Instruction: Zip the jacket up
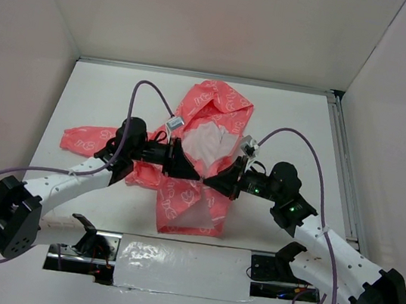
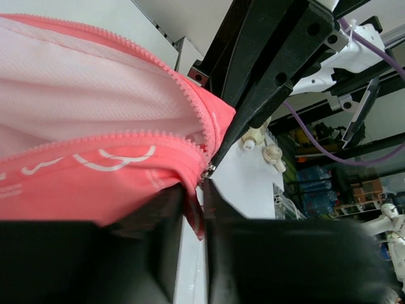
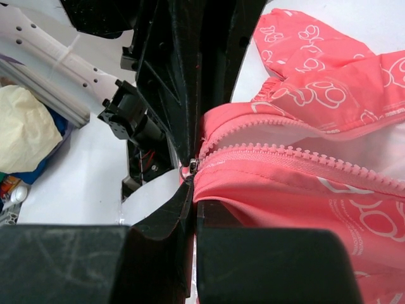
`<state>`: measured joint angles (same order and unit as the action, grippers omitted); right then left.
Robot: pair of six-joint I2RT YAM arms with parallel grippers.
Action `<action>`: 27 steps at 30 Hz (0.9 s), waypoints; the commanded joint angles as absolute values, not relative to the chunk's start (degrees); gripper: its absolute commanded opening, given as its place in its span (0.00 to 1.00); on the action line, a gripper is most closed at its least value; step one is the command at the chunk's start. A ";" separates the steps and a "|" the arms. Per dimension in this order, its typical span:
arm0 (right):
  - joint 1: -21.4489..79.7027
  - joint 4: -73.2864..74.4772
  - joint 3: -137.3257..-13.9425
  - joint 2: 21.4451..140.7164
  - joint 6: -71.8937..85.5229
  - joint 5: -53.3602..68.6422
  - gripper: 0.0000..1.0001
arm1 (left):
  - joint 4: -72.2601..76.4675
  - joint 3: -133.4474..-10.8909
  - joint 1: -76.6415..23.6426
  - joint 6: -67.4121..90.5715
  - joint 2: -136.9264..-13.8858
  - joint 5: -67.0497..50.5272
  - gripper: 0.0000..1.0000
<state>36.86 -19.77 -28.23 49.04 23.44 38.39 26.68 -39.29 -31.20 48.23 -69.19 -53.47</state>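
The jacket [image 1: 218,101] is lying mid-tabletop [image 1: 120,94], hood toward the far edge; left gripper [image 1: 192,173] is pinching its fabric, right gripper [image 1: 212,180] is sitting closed at the slider [image 3: 190,166], which probably needs drawing hoodward next

The jacket [image 1: 180,202] is coral-pink with a white printed outline pattern, its lining [image 1: 208,144] pale whitish-pink and its zipper teeth [image 2: 126,136] pink, the table [image 1: 104,99] under it white, the left claw [image 1: 193,173] and right claw [image 1: 214,181] at its front black, and their cables [image 1: 292,130] purple.
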 commanded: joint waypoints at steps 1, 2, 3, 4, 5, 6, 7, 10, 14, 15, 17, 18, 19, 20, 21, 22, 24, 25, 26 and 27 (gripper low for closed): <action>37.62 -21.88 -30.94 48.17 22.50 39.29 0.00 | 31.29 -42.28 -31.03 48.69 -69.26 -54.14 0.22; 37.70 -22.06 -30.76 48.08 22.50 39.11 0.00 | 31.03 -42.28 -31.11 48.60 -69.26 -53.97 0.11; 37.71 -22.23 -30.59 47.82 22.94 38.42 0.00 | 31.20 -42.10 -31.11 48.60 -69.17 -53.70 0.00; 37.71 -22.32 -30.59 47.73 23.20 37.63 0.00 | 31.90 -41.66 -31.20 48.43 -69.08 -53.88 0.00; 37.71 -22.15 -30.67 47.55 23.90 35.88 0.00 | 33.04 -40.70 -31.46 48.08 -68.82 -53.62 0.00; 37.71 -22.06 -30.67 47.64 24.60 34.73 0.00 | 33.66 -40.17 -31.64 47.64 -68.47 -53.35 0.00; 37.71 -22.15 -30.67 47.38 25.48 33.76 0.00 | 34.01 -39.56 -31.99 46.77 -67.77 -53.00 0.00; 37.71 -23.73 -30.67 46.32 28.12 29.72 0.00 | 31.29 -38.41 -34.88 42.29 -66.54 -50.98 0.00; 37.27 -24.25 -30.76 44.30 30.06 24.09 0.00 | 27.88 -36.74 -37.70 36.75 -64.78 -49.31 0.00; 36.66 -24.87 -31.02 43.86 30.32 25.21 0.00 | 26.64 -36.65 -39.01 35.52 -64.43 -47.04 0.00; 36.13 -24.09 -32.25 43.86 31.37 25.57 0.00 | 24.53 -36.48 -40.34 33.50 -64.16 -45.62 0.00; 35.86 -22.95 -33.91 44.21 31.38 25.75 0.00 | 22.96 -36.21 -41.04 33.05 -63.90 -44.83 0.00; 35.77 -21.90 -34.45 44.30 31.38 25.14 0.00 | 22.24 -35.95 -42.18 32.44 -63.90 -43.00 0.00; 35.60 -21.88 -34.63 44.38 31.20 25.31 0.00 | 21.45 -36.12 -42.62 32.17 -63.90 -42.54 0.00; 35.33 -21.88 -35.06 44.56 31.11 25.23 0.00 | 19.62 -36.12 -42.97 32.34 -63.98 -41.93 0.00; 35.07 -21.36 -35.42 44.65 31.20 24.79 0.00 | 19.08 -35.86 -43.41 32.26 -64.07 -41.49 0.00; 33.67 -20.92 -36.12 44.91 31.38 25.75 0.00 | 18.98 -34.64 -43.68 32.78 -63.90 -41.48 0.00; 33.31 -20.66 -36.21 44.91 31.38 26.36 0.00 | 19.16 -34.28 -43.59 33.04 -63.72 -42.09 0.00; 32.44 -20.57 -36.30 44.91 31.38 26.80 0.00 | 19.07 -34.10 -43.59 33.48 -63.46 -41.75 0.00; 32.26 -20.04 -36.30 44.83 31.38 27.24 0.00 | 18.90 -34.28 -43.59 33.49 -63.28 -41.57 0.00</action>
<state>34.54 -10.37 -30.06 45.52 30.63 31.81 24.47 -36.42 -40.71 34.46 -63.66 -35.66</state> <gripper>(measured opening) 0.023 0.040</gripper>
